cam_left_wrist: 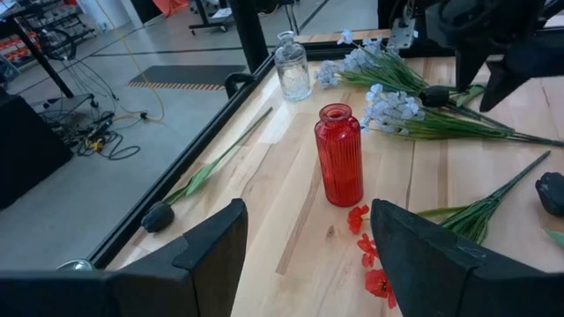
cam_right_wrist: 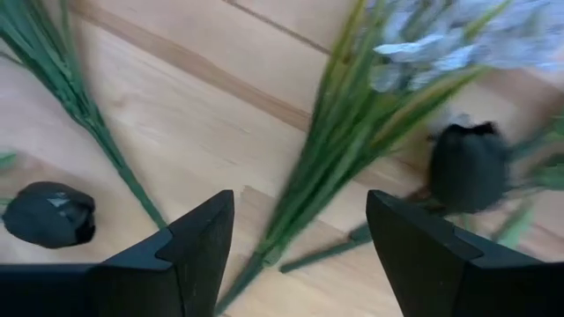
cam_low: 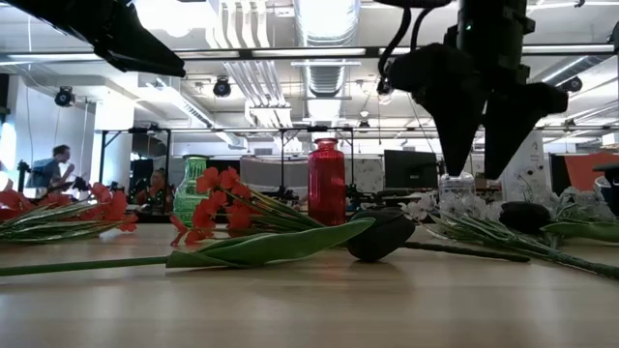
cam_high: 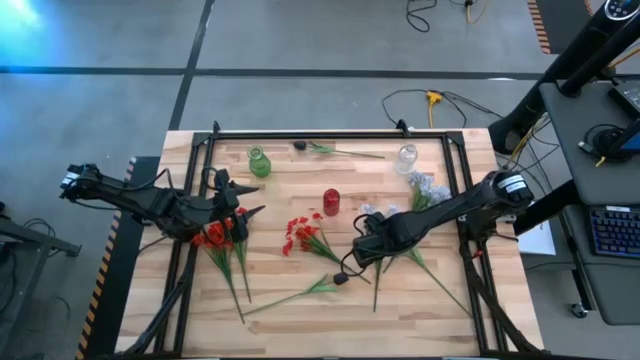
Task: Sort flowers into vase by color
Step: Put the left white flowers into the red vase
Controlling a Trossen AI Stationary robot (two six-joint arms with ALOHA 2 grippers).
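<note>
**Flowers scattered on table, both grippers empty**

High view. Wooden table (cam_high: 300, 310) with three vases along the far half: green vase (cam_high: 259, 163), clear vase (cam_high: 406, 157), red vase (cam_high: 331, 201) nearer the middle. Left gripper (cam_high: 243, 208) sits left of the red vase, above a red bunch (cam_high: 213, 237) whose stalks run toward the near edge. A second red bunch (cam_high: 300, 236) lies at centre. Right gripper (cam_high: 362, 246) hangs right of centre over green stalks. Pale blue flowers (cam_high: 427, 187) lie below the clear vase. One dark bud (cam_high: 299, 146) rests at the far edge, another dark bud (cam_high: 340, 279) on a long stalk toward the near edge.

Low view. Right gripper (cam_low: 481, 130) hangs above the tabletop, fingers apart, nothing between them. Near dark bud (cam_low: 380, 235) lies just in front, a green leaf touching it. A third dark bud (cam_low: 524, 216) lies among the pale stalks. A person (cam_low: 53, 169) is in the room far behind.

Left wrist view. Left gripper (cam_left_wrist: 308, 238) fingers apart, empty, facing the red vase (cam_left_wrist: 339, 155); the centre bunch's red blossoms (cam_left_wrist: 366, 255) lie on the wood below it.

Right wrist view. Right gripper (cam_right_wrist: 300, 233) fingers wide, nothing clamped; pale-flower stalks (cam_right_wrist: 335, 150) run through the gap below them, a dark bud on either side.
</note>
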